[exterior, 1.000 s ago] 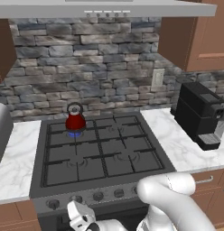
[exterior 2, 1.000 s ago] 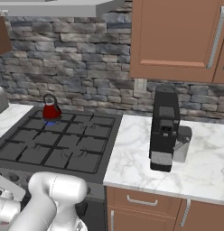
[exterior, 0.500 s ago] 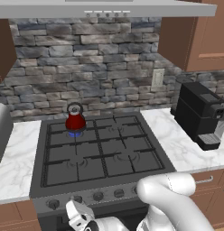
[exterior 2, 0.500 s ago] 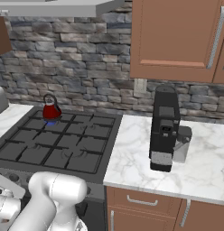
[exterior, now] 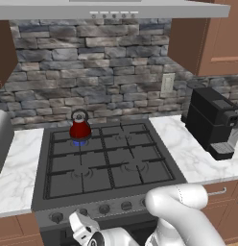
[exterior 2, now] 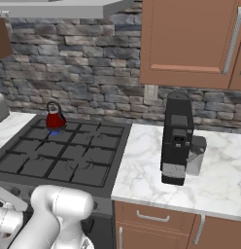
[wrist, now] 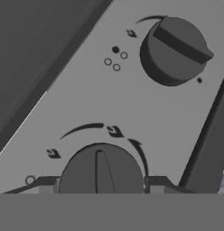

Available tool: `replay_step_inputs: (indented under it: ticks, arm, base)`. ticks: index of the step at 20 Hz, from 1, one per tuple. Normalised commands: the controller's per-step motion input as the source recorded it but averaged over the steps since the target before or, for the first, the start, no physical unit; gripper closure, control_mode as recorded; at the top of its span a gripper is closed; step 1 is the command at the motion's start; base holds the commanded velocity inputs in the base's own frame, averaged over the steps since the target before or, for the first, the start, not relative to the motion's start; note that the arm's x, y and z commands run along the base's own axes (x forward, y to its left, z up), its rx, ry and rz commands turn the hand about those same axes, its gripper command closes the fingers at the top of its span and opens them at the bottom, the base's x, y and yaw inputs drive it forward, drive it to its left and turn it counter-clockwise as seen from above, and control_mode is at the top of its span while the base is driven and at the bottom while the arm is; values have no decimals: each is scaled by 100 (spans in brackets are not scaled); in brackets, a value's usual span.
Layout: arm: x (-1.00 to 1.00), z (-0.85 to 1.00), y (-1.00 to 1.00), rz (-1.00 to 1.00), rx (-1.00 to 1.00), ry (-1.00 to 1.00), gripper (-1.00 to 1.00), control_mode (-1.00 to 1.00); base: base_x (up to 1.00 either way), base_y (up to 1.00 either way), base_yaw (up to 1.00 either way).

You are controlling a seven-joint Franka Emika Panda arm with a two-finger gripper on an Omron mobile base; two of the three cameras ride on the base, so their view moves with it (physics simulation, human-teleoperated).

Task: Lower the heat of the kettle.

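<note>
1. Hand view: the pincer [wrist: 101, 182] is pinching the near knob [wrist: 101, 168], one dark tip against its 9 o'clock side and the other against its 3 o'clock side. The knob's ridge points to about 12 o'clock.
2. Hand view: the grey control panel [wrist: 86, 99] runs on towards 1 o'clock, where a second knob [wrist: 177, 49] sits well apart from the first. The panel is bare between them except for printed flame marks and small circles. Darker surfaces border the panel at 10 and at 4 o'clock.
3. Left base view: the kettle [exterior: 80, 129] stands upright on the stove [exterior: 106, 166], on the back burner at 11 o'clock, over a blue flame [exterior: 80, 142]. The other grates are open.
4. Left base view: the hand sits low at the stove's front edge, at 7 o'clock, before the row of knobs.
5. Right base view: a black coffee machine [exterior 2: 177, 138] stands on the marble desk [exterior 2: 146, 182] at 3 o'clock of the stove, well apart from the kettle [exterior 2: 55, 118], under a wooden cabinet [exterior 2: 190, 44].
6. Left base view: a grey appliance [exterior: 1, 139] sits on the desk at 9 o'clock.
</note>
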Motion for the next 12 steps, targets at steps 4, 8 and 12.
replay_step_inputs:
  ticks: [4,8,12]
  arm:
    - [0,-1,0,2,0,0,100,-100]
    - [0,-4,0,0,5,-1,100,-100]
    - [0,-9,0,0,19,-2,100,-100]
  base:
    - [0,0,0]
    - [0,0,0]
    - [0,0,0]
